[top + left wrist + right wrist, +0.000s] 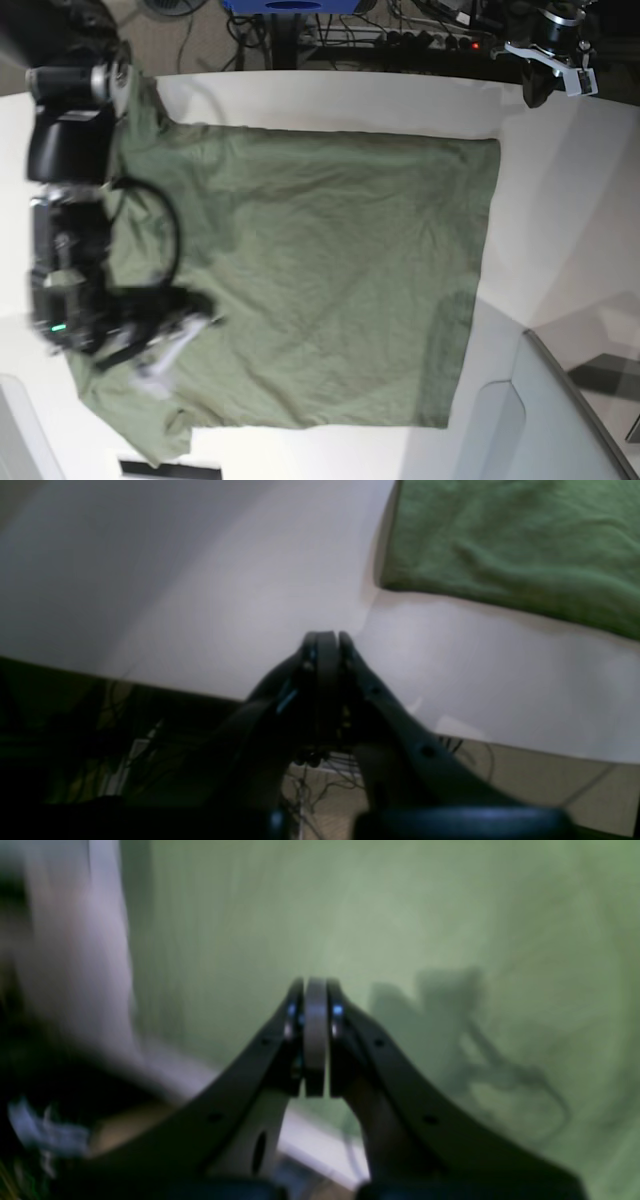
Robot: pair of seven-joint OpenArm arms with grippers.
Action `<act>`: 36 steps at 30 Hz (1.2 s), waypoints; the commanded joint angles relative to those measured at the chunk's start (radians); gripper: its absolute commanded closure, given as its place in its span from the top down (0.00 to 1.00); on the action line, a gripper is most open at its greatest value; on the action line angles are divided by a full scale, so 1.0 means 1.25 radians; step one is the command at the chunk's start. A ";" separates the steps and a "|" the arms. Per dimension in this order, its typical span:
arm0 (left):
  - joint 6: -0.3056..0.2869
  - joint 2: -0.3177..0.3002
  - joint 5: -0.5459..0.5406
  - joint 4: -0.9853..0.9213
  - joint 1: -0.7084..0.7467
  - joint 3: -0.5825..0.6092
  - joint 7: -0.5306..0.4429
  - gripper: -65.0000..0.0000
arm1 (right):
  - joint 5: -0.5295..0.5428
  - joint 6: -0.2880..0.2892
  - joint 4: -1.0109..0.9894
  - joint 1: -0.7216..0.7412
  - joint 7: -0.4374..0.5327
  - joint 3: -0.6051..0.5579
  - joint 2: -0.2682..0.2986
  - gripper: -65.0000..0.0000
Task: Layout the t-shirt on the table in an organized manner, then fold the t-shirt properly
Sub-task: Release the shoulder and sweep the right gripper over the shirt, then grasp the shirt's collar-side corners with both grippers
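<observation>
The olive-green t-shirt [320, 270] lies spread flat on the white table [560, 200], with its sleeves toward the left of the base view. My right gripper [185, 335] hovers over the shirt near the lower sleeve. In the blurred right wrist view it [316, 990] is shut, with nothing between the fingers and green cloth [400, 915] below. My left gripper [545, 75] sits at the table's far right corner, clear of the shirt. The left wrist view shows it [327, 640] shut and empty above the table edge [175, 690], with a shirt corner [500, 545] ahead to the right.
A grey raised panel [565, 420] stands at the near right of the base view. Cables and a blue object [290, 8] lie beyond the far edge. A dark strip [155, 468] sits at the near edge below the lower sleeve.
</observation>
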 commanded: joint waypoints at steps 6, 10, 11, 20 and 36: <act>-0.002 -0.009 -0.012 0.012 0.007 -0.006 -0.017 0.00 | 0.017 -0.001 0.127 -0.183 0.129 0.151 0.028 0.00; -0.002 -0.009 -0.012 0.013 0.006 -0.003 -0.014 0.00 | 0.017 0.004 0.208 -0.269 0.085 0.231 0.040 0.00; -0.002 -0.009 -0.012 0.015 0.006 -0.002 -0.014 0.00 | 0.017 0.004 0.245 -0.297 0.084 0.233 0.052 0.00; -0.002 -0.002 -0.015 0.134 0.006 -0.002 0.087 0.00 | 0.016 0.004 0.377 -0.478 0.276 0.235 0.102 0.00; -0.003 0.021 -0.017 0.083 -0.059 0.004 0.150 0.53 | 0.021 0.004 0.218 -0.437 0.284 0.373 0.100 0.54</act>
